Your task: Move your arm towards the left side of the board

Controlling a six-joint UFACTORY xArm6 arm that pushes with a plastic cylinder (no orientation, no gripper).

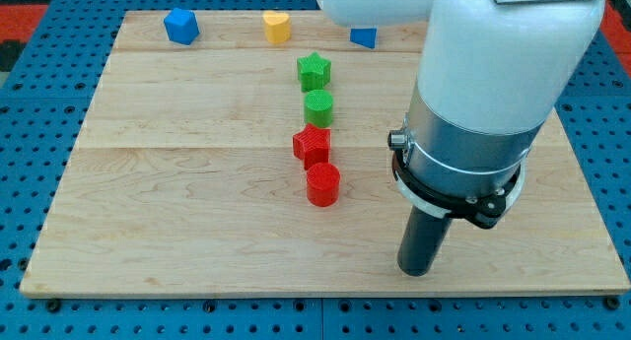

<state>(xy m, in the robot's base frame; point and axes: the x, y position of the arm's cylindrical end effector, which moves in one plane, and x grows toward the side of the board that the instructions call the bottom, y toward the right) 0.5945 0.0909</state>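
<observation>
My tip (415, 271) rests on the wooden board (177, 192) near the view's bottom, right of centre. It touches no block. A red cylinder (322, 184) lies up and to the left of the tip. A red star (312, 144), a green cylinder (318, 108) and a green star (314, 71) form a column above it. A blue block (181, 26) sits at the top left, a yellow block (277, 27) at the top centre. A second blue block (364, 37) is partly hidden by the arm.
The white and grey arm body (483, 94) fills the view's upper right and hides that part of the board. A blue pegboard surface (30, 163) surrounds the board.
</observation>
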